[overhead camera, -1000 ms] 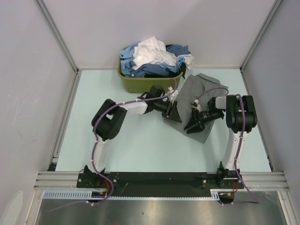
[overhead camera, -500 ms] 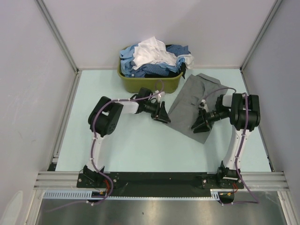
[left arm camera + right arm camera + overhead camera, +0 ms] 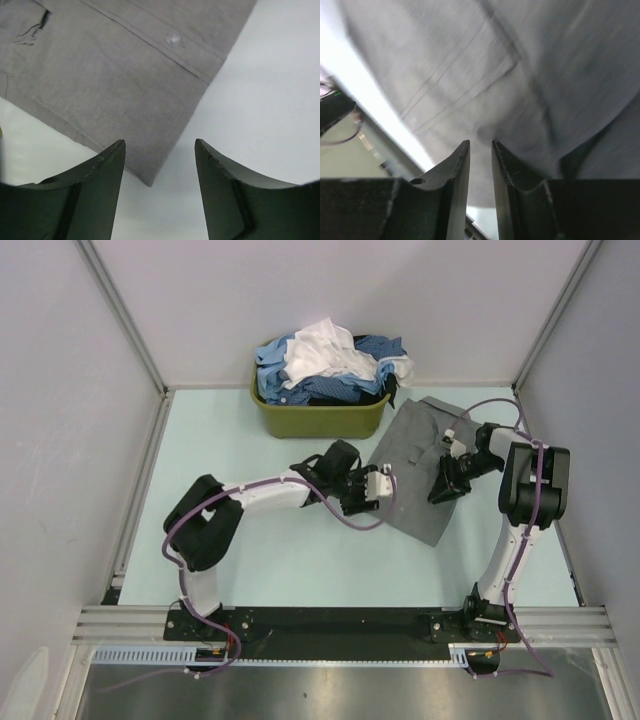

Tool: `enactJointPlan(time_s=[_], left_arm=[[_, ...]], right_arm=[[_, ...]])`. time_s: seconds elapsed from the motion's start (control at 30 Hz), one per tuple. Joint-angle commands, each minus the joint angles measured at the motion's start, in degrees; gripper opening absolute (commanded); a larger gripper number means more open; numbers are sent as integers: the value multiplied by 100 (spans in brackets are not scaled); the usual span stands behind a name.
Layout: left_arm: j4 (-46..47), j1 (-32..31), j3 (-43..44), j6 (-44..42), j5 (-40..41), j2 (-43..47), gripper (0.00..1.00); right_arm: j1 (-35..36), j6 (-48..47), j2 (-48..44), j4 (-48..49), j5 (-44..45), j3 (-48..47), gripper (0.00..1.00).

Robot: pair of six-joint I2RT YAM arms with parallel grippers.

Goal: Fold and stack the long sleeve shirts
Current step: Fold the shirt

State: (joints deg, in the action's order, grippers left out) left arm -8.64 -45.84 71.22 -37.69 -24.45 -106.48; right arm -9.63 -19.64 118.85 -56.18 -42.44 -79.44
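Observation:
A plain grey long sleeve shirt (image 3: 412, 445) lies spread flat on the table's right half. My left gripper (image 3: 388, 488) is at the shirt's near-left edge. In the left wrist view it (image 3: 160, 150) is open, and the shirt's (image 3: 125, 85) hem corner pokes between the jaws untouched. My right gripper (image 3: 440, 490) is pressed down on the shirt's right side. In the right wrist view its jaws (image 3: 481, 145) stand almost together, with the grey shirt cloth (image 3: 470, 65) lying beyond the tips. More long sleeve shirts (image 3: 330, 365), white and blue, are heaped in the basket.
The olive-green basket (image 3: 320, 420) stands at the back of the table, just behind my left arm. Metal frame rails (image 3: 140, 480) run along the table's sides. Pale table surface (image 3: 300, 560) lies in front of the shirt.
My left gripper turned at the shirt's near-left edge, opening a little wider. My right gripper moved farther back onto the shirt and its jaws narrowed.

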Motion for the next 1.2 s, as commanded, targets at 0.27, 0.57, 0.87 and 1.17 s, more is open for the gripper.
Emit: enactJointPlan(time_s=[0.27,0.57,0.87,1.17], left_arm=[[775,-328,-336,-2197,1240,-655,63],[1577,-654,-899,-2691,1180,-524,66],[1225,-987,-1436,-2981,687,-22,70],[1673,-1181,-1032,-2585,1152,-584,68]], right_arm=[[655,216,105,716,368,-484,30],[655,4,-319,397,350,-573,32],[945,311,682,1074,543,-880,31],[1367,338,631,1110,298,-1161,31]])
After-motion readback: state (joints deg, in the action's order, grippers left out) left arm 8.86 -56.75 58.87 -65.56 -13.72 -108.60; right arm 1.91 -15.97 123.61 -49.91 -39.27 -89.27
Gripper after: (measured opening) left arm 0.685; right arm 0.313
